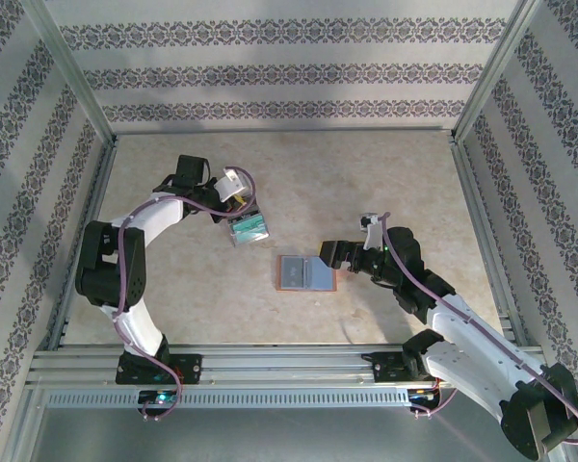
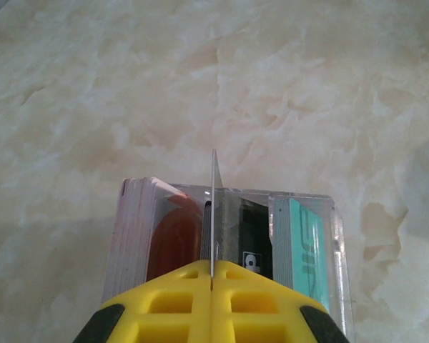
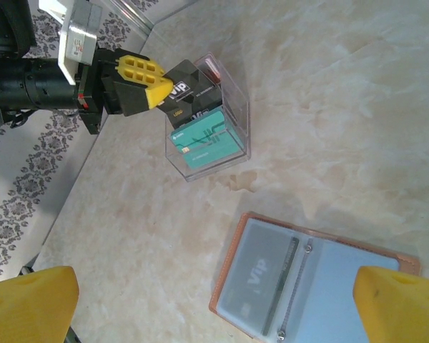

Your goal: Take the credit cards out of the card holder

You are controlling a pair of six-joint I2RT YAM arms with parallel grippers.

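The card holder [image 1: 306, 273] lies open on the table, brown-edged with a grey-blue inside. One grey credit card [image 3: 268, 275] marked VIP shows through its left sleeve [image 3: 307, 282]. My right gripper [image 1: 333, 262] hovers over the holder's right edge, open and holding nothing; its yellow fingertips [image 3: 28, 304] stand far apart. My left gripper [image 1: 239, 210] is shut on a dark VIP credit card [image 3: 188, 91], seen edge-on in the left wrist view [image 2: 213, 207]. It holds the card upright over a clear box.
The clear plastic box [image 1: 250, 231] left of the holder contains stacks of cards: red and white [image 2: 139, 229], dark [image 2: 254, 236] and teal [image 3: 207, 139]. Patterned walls and metal rails enclose the table on all sides.
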